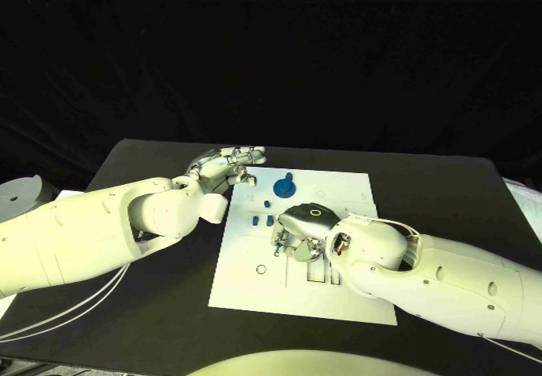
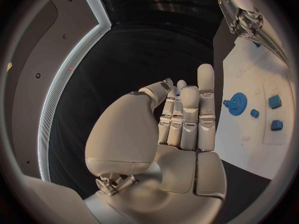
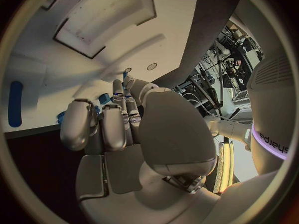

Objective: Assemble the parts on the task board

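Note:
The white task board lies mid-table. A blue gear sits near its far edge and also appears in the left wrist view. Small blue parts lie beside it, seen as blue blocks from the left wrist. My right hand hovers over the board's middle. It pinches a thin blue peg between thumb and finger, with the peg's tip showing. My left hand is at the board's far left corner. Its fingers are held apart from the thumb, with nothing between them.
Black table surrounds the board on all sides. The board carries printed outlines, slots and a small ring mark near its front. A long blue part lies on the board in the right wrist view.

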Tool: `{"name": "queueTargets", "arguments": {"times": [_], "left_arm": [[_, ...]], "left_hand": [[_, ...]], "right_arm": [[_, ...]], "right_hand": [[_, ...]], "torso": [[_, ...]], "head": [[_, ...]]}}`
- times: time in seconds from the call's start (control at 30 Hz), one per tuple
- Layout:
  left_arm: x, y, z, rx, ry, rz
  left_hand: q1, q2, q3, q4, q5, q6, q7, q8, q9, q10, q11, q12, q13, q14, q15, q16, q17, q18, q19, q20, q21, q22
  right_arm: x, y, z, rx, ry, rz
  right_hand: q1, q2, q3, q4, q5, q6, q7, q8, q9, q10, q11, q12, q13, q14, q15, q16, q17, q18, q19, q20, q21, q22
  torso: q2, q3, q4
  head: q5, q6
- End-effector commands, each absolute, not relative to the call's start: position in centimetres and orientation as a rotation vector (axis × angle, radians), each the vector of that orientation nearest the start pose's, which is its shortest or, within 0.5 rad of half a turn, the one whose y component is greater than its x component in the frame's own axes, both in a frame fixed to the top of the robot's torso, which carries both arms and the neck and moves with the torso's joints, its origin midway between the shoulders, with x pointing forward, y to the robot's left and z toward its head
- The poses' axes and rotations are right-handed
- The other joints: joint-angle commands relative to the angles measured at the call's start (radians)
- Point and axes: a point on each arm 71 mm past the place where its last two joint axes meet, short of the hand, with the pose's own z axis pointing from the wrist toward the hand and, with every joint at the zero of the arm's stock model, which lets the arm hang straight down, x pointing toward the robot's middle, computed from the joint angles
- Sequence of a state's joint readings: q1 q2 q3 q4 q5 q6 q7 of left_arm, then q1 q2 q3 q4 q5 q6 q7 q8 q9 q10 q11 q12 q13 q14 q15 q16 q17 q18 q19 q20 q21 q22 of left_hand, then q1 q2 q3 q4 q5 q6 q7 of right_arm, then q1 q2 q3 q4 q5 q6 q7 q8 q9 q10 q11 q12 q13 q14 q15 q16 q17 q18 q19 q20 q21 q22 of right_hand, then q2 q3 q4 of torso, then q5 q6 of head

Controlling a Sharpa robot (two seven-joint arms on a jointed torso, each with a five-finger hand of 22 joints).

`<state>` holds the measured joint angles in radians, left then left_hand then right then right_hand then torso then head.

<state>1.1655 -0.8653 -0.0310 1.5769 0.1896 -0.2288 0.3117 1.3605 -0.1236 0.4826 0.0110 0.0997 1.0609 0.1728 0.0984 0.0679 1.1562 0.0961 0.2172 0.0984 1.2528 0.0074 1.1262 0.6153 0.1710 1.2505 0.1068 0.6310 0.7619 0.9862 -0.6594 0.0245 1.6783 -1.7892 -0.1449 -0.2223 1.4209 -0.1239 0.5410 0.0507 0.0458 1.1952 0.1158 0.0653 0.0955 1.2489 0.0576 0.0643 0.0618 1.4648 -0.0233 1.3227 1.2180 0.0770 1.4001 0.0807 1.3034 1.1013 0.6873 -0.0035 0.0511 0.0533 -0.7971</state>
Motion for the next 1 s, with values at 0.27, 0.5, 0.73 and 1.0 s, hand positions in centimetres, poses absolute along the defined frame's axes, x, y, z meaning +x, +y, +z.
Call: {"name": "queueTargets", "arguments": {"times": [0.27,0.5,0.73,1.0], "left_arm": [[47.22,19.94,-19.53,-1.387,1.507,-1.671],[47.23,19.98,-19.54,-1.388,1.508,-1.671],[47.23,20.00,-19.55,-1.388,1.509,-1.671],[47.18,19.91,-19.54,-1.388,1.513,-1.673]], "left_hand": [[0.007,0.000,-0.002,-0.004,0.006,-0.006,-0.001,0.000,-0.001,-0.008,-0.002,0.003,0.001,-0.006,0.001,0.004,-0.001,0.010,0.001,-0.001,-0.004,-0.001],[0.007,0.000,-0.002,-0.004,0.006,-0.006,-0.001,0.000,-0.001,-0.008,-0.002,0.003,0.001,-0.006,0.001,0.004,-0.001,0.010,0.001,-0.001,-0.004,-0.001],[0.007,0.000,-0.002,-0.004,0.006,-0.006,-0.001,0.000,-0.001,-0.008,-0.002,0.003,0.001,-0.006,0.001,0.004,-0.001,0.010,0.001,-0.001,-0.004,-0.001],[0.007,0.000,-0.002,-0.004,0.006,-0.006,-0.001,0.000,-0.001,-0.008,-0.002,0.003,0.001,-0.006,0.001,0.004,-0.001,0.010,0.001,-0.001,-0.004,-0.001]], "right_arm": [[39.51,-6.59,-24.23,-0.567,1.779,0.768],[39.52,-6.74,-24.33,-0.571,1.787,0.756],[39.50,-6.75,-24.39,-0.579,1.794,0.743],[39.67,-6.56,-24.88,-0.600,1.821,0.680]], "right_hand": [[-0.004,0.002,0.000,-0.003,0.006,0.002,0.008,0.002,0.002,-0.001,0.003,0.000,0.001,0.051,0.002,0.003,-0.001,0.016,0.000,0.002,-0.003,-0.001],[-0.004,0.002,0.000,-0.003,0.006,0.002,0.008,0.002,0.002,-0.001,0.003,0.000,0.001,0.051,0.002,0.003,-0.001,0.016,0.000,0.002,-0.003,-0.001],[-0.005,0.002,0.000,-0.003,0.006,0.002,0.008,0.002,0.002,-0.001,0.004,0.000,0.001,0.051,0.002,0.003,-0.001,0.016,0.000,0.002,-0.003,-0.002],[-0.030,-0.008,-0.015,0.001,0.006,-0.014,0.013,-0.003,-0.001,-0.021,0.011,-0.004,0.000,0.049,0.009,0.000,-0.008,0.017,-0.004,0.007,-0.009,-0.010]], "torso": [[0.000,-0.0003,0.0000],[0.000,-0.0002,0.0003],[0.001,-0.0001,0.0001],[0.000,-0.0005,-0.0004]], "head": [[0.003,-0.002],[0.003,-0.003],[0.004,-0.002],[0.004,-0.002]]}}
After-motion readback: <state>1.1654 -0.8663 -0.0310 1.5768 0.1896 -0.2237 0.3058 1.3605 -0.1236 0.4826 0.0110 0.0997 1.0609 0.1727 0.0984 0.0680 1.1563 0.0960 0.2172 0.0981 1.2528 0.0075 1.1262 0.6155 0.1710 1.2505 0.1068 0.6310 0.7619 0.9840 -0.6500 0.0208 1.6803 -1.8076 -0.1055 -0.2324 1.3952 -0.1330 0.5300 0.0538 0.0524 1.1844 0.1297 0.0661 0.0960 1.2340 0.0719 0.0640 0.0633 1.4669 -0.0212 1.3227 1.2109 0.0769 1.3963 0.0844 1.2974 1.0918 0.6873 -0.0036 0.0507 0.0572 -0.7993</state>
